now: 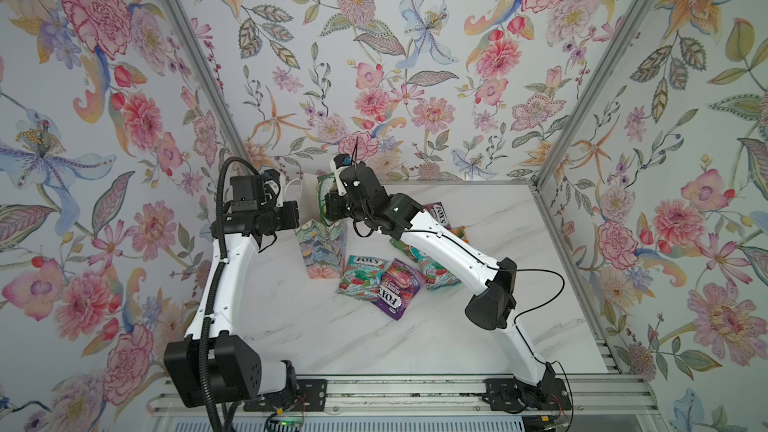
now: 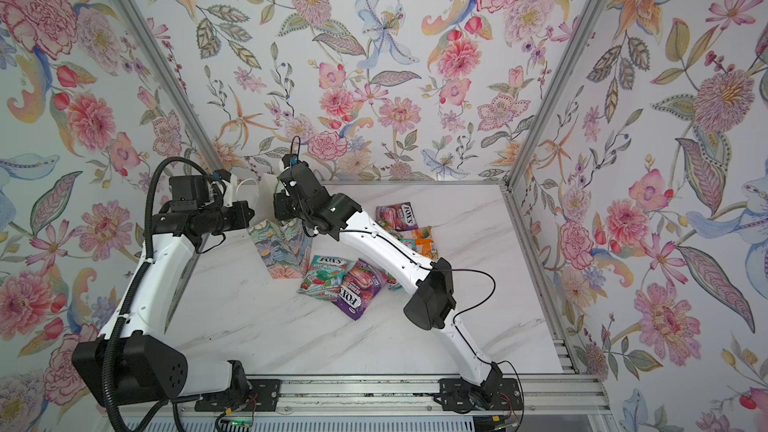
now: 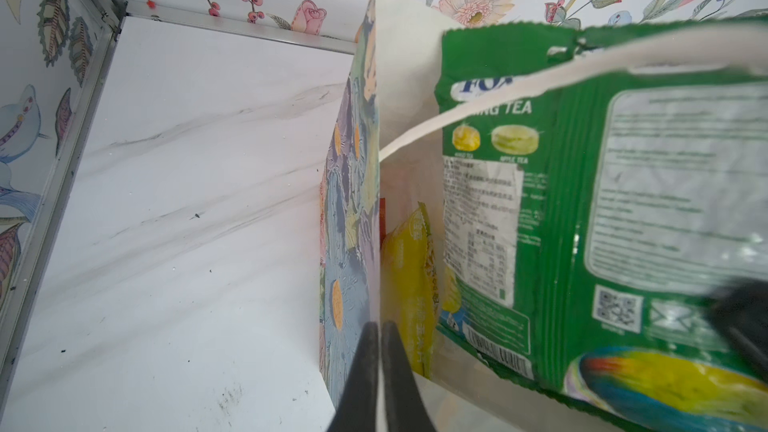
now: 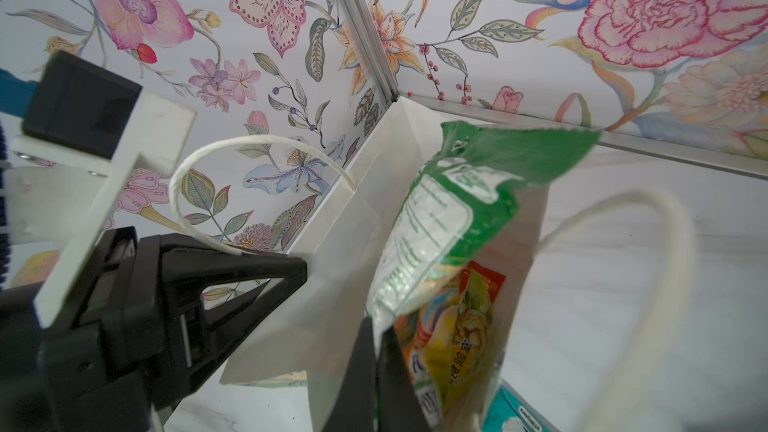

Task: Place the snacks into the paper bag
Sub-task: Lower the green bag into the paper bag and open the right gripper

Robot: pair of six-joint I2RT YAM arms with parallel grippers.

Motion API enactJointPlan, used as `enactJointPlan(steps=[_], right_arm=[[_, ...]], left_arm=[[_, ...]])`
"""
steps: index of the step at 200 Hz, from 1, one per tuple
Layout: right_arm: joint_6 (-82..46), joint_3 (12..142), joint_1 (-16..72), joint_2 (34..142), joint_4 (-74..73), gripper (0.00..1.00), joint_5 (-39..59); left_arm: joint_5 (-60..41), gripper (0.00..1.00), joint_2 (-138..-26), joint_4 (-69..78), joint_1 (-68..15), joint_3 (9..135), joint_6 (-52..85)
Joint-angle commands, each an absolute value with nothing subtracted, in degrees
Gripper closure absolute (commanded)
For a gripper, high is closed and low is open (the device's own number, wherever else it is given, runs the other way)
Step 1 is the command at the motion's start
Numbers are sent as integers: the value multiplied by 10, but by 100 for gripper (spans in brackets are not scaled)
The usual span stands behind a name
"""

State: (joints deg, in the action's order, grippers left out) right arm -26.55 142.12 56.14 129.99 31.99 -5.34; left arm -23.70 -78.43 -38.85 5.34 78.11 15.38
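- Green packet [image 3: 582, 201] fills much of the left wrist view, back side showing. "FOX'S" is half hidden by a white cord [image 3: 457, 118]. Below it read "…NG TEA" and "APPLE TEA" under a candy picture. There is also a white sticker of print too fine to read, a barcode and a QR code.
- In the same view the left claw [image 3: 378, 328] is closed tight on the rim of the bag [image 3: 351, 201], one finger outside the painted wall and one inside. A yellow pouch [image 3: 409, 284] stands deep in the bag; its writing is blurred.
- In the right wrist view the right claw [image 4: 376, 330] is pinched shut on an edge of the green packet. The packet sits in the bag's open mouth with its top above the rim.
- Next to it inside lies a red-yellow pouch [image 4: 457, 326] with Chinese characters. The left claw's tip grips the bag's side wall under a cord loop.
- Both top views show the bag upright towards the back of the marble table [image 1: 332, 347], left of the middle.
- Loose to its right is a teal packet [image 1: 361, 274] reading "FOX'S MINT BLOSSOM". It touches a purple packet [image 1: 397, 290] reading "FOX'S BERRIES".
- Farther back, in a top view, lie another purple "FOX'S" bag [image 2: 397, 216] and an orange pouch [image 2: 422, 238] beside the right arm.
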Motion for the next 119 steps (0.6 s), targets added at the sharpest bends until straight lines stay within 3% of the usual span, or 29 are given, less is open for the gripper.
enactJointPlan(steps=[1, 79, 119], right_arm=[[-264, 1417, 560, 1262, 309, 100, -69], [-285, 1409, 555, 1261, 309, 100, -74], [-288, 1413, 542, 1255, 303, 66, -73]], left_arm=[[-238, 98, -791, -392, 50, 793, 144], [-236, 98, -788, -393, 50, 790, 142], [-236, 98, -787, -394, 50, 789, 140]])
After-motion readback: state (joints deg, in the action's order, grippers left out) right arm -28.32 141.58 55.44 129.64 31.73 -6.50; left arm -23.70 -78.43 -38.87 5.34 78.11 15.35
